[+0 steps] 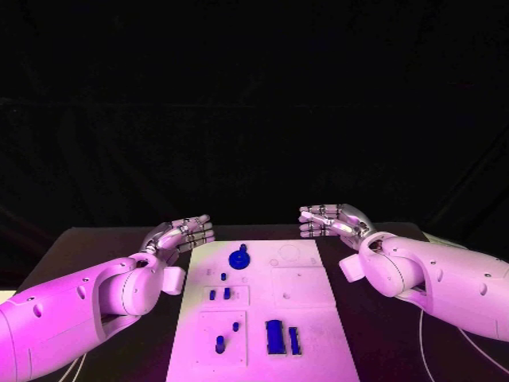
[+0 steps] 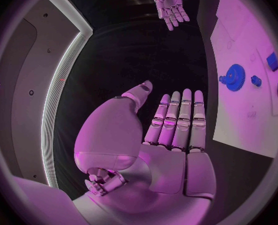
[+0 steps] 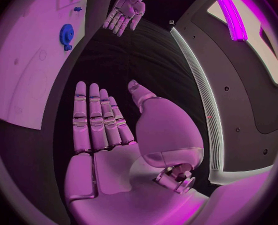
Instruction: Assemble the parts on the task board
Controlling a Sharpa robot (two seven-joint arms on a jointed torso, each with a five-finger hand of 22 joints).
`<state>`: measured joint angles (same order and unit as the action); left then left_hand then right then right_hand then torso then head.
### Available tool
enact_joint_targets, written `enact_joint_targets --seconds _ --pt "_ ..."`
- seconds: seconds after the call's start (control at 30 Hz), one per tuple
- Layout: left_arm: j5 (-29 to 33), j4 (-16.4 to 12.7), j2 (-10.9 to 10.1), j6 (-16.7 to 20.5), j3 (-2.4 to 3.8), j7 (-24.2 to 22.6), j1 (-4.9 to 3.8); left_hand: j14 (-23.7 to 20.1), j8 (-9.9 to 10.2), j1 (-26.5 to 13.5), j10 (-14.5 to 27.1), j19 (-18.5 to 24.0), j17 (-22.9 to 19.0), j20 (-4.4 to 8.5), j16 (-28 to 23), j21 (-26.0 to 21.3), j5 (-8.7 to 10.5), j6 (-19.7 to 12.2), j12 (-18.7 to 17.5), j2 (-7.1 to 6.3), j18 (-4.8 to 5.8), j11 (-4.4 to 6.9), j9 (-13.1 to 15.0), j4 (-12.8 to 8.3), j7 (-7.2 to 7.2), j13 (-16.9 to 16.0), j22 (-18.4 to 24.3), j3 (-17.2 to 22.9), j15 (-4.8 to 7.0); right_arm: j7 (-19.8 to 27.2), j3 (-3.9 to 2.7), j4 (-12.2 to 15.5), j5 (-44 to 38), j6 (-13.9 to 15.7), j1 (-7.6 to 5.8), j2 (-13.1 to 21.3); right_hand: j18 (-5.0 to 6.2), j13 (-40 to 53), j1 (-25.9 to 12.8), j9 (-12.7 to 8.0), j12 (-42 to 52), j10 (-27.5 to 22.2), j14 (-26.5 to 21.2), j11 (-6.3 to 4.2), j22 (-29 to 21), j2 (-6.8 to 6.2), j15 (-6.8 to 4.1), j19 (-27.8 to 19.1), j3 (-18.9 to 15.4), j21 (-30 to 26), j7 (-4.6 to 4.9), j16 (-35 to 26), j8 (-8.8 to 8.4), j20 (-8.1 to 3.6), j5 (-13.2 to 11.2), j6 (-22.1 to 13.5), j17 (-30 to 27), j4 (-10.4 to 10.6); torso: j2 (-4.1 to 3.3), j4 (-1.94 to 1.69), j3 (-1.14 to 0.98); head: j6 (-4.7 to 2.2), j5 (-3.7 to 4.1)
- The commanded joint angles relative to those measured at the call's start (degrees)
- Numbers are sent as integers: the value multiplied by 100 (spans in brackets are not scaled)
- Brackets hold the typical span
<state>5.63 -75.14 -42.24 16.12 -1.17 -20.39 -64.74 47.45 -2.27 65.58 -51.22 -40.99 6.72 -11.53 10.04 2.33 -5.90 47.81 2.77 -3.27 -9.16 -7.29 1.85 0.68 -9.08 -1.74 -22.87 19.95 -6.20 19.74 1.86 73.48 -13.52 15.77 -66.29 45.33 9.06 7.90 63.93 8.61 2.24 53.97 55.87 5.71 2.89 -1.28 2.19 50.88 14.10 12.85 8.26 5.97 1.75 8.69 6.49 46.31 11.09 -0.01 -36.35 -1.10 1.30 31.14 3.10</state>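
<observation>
Task board [image 1: 306, 278] between open hands, left hand [image 1: 182, 233], right hand [image 1: 330, 219], blue gear [image 1: 239, 258]

A strong magenta light is cast over the whole scene, while the backdrop is left black. The white board [image 1: 266, 310] is lit brightly, its printed detail washed out beyond the left hand [image 1: 184, 234]. In both wrist views, straight edges are bent and a dark rim is seen.

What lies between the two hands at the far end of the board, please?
In the head view, the board's far end with the blue gear lies between the left hand and right hand. Neither hand touches it.
</observation>
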Motion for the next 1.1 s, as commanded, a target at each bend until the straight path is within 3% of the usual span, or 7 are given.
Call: enact_joint_targets --seconds 0.03,0.3,0.33,0.4,0.6,0.63,1.1 --pt "-53 -122 -7 237 12 -91 32 -1512 227 -2090 1632 1307 -214 368 -321 -233 590 -1524 -277 327 296 232 -185 -68 290 174 730 -637 198 76 -17 130 87 258 44 -9 -289 -251 -2038 -275 -224 -1720 -1780 -571 -289 128 -219 -1622 -448 -409 -263 -188 -175 -277 -209 -1477 -353 1 119 27 -28 78 -68" --pt "-254 -658 -101 1246 53 -426 200 -2403 227 -3321 2594 2077 -672 585 -509 -233 590 -2423 -277 327 418 729 -185 -68 461 174 1158 -1010 620 441 -83 724 583 1268 267 -30 -413 -790 -3232 -435 -224 -2729 -2828 -571 -289 128 -219 -2575 -712 -652 -420 -597 -175 -439 -649 -2346 -561 1 462 98 -116 290 -277" --pt "-289 -750 -117 1420 60 -483 229 -2501 227 -3455 2699 2158 -672 609 -527 -233 590 -2519 -277 327 418 729 -185 -68 480 174 1205 -1050 620 503 -94 827 668 1442 305 -34 -413 -790 -3364 -454 -224 -2840 -2943 -571 -289 128 -219 -2679 -742 -678 -826 -597 -175 -457 -649 -2440 -583 1 484 103 -121 303 -290" --pt "-370 -967 -155 1830 77 -619 297 -2704 227 -3735 2917 2335 -672 658 -571 -233 590 -2725 -277 327 478 729 -185 -68 908 174 1303 -1136 620 652 -121 1069 871 1854 396 -43 -452 -790 -3645 -861 -224 -3082 -3188 -571 -289 128 -219 -2903 -806 -733 -826 -597 -175 -869 -649 -2643 -633 1 515 109 -129 322 -308" --pt "-507 -1334 -220 2521 106 -848 412 -3125 227 -4315 3372 2698 -672 1153 -1004 -233 590 -3147 -277 327 916 729 -185 -68 908 174 1505 -1315 620 903 -167 1479 1213 2550 550 -58 -502 -790 -4213 -861 -224 -3563 -3686 -571 -289 128 -219 -3355 -929 -845 -826 -597 -175 -869 -649 -3053 -1109 1 517 110 -130 324 -310" --pt "-529 -1390 -230 2627 110 -884 429 -3228 227 -4461 3485 2784 -672 1153 -1004 -233 590 -3252 -277 327 916 729 -185 -68 908 174 1556 -1357 620 942 -174 1543 1266 2658 574 -60 -906 -790 -4354 -861 -224 -3682 -3810 -571 -289 128 -219 -3467 -960 -878 -826 -597 -175 -869 -649 -3156 -1109 1 517 110 -130 324 -310" --pt "-563 -1482 -246 2799 117 -941 458 -3880 227 -5362 4192 3349 -672 1153 -1004 -233 590 -3908 -277 327 916 729 -185 -68 908 174 1871 -1995 620 1005 -186 1647 1352 2834 613 -64 -906 -790 -5233 -861 -224 -4420 -4579 -571 -289 128 -219 -4169 -1410 -1285 -826 -597 -175 -869 -649 -3794 -1109 1 517 110 -130 324 -310"
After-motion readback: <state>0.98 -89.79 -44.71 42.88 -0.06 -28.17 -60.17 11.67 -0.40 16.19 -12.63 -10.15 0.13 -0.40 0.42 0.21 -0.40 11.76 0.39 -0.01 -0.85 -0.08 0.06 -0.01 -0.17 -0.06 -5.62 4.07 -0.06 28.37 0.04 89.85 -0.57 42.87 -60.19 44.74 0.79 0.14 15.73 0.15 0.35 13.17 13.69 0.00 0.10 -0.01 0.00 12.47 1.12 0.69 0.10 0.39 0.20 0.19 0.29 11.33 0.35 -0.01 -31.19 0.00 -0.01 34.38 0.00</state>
